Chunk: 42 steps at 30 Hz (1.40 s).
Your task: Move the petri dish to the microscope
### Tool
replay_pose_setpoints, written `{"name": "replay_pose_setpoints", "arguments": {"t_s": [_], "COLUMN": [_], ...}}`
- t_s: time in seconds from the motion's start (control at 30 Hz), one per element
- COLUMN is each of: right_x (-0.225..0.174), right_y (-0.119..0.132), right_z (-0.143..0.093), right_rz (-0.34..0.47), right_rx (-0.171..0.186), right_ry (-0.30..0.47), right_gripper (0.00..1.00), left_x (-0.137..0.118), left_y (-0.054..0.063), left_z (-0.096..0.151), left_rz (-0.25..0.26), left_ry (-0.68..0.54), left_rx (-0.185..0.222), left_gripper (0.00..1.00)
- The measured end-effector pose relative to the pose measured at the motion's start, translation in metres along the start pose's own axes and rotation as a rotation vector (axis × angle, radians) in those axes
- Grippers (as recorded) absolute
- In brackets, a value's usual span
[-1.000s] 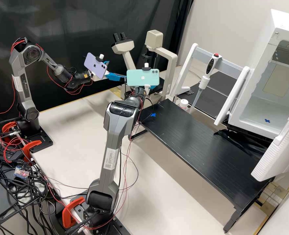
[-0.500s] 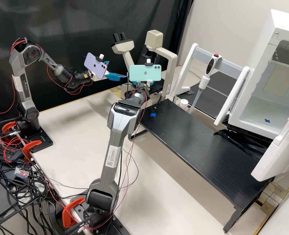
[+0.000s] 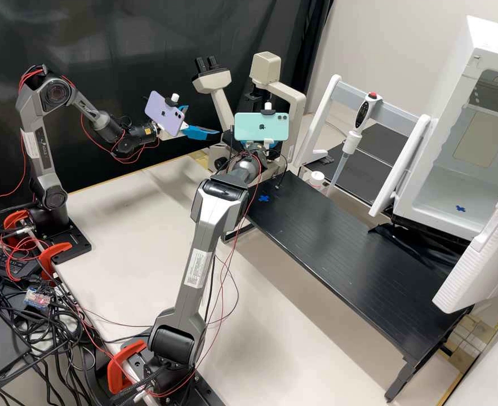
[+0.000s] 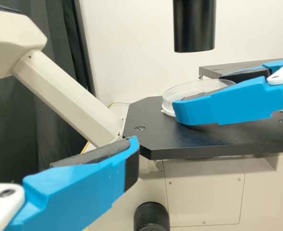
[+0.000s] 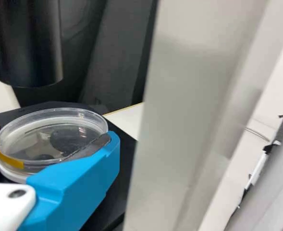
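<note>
- A black curtain (image 3: 119, 39) is hanging behind the microscope (image 3: 212, 82), so a clear dish rim may be fading against the dark; you are risking a misjudged height.
- Your right gripper (image 5: 55, 134) has let go of the petri dish (image 4: 179, 94) between its two fingers, at the stage (image 4: 179, 139). The base is resting on the stage; if a finger is catching it when you are drawing back, the dish will likely be sliding or tipping.
- One pad is close to the clear wall; if you are drawing back unevenly, it may be dragging the dish off centre or shifting the lid.
- The black cylinder (image 4: 194, 26) is hanging above the stage; if you are lifting straight up too early, you are inviting a knock.
- The pale upright (image 5: 199, 115) is standing close to the right wrist camera, so swinging that way may be bumping it.
- Your left gripper (image 3: 203, 121) is waiting open and empty beside the microscope; if you are moving it inward, it may be nudging the stage or the other fingers.
</note>
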Motion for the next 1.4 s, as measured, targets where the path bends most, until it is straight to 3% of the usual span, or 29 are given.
{"name": "replay_pose_setpoints", "arguments": {"t_s": [0.13, 0.3, 0.6, 0.97, 1.17, 1.4], "right_x": [0.001, 0.001, -0.005, -0.047, -0.086, -0.147], "right_y": [-0.001, -0.001, -0.011, -0.009, -0.013, -0.016], "right_z": [0.002, 0.003, 0.008, -0.008, -0.015, -0.03], "right_rz": [-0.003, -0.008, -0.042, -0.063, -0.031, 0.114], "right_rx": [-0.003, -0.036, -0.03, -0.013, -0.073, -0.134], "right_ry": [-0.004, -0.005, -0.022, 0.052, 0.11, 0.279], "right_gripper": [1.0, 1.0, 1.0, 1.0, 1.0, 1.0], "left_x": [0.0, 0.0, 0.0, 0.0, 0.0, 0.0], "left_y": [0.0, 0.0, 0.0, 0.0, 0.0, 0.0], "left_z": [0.0, 0.0, 0.0, 0.0, 0.0, 0.0], "left_rz": [0.0, 0.0, 0.0, 0.0, 0.0, 0.0], "left_ry": [0.0, 0.0, 0.0, 0.0, 0.0, 0.0], "left_rx": [0.0, 0.0, 0.0, 0.0, 0.0, 0.0], "left_gripper": [1.0, 1.0, 1.0, 1.0, 1.0, 1.0]}}
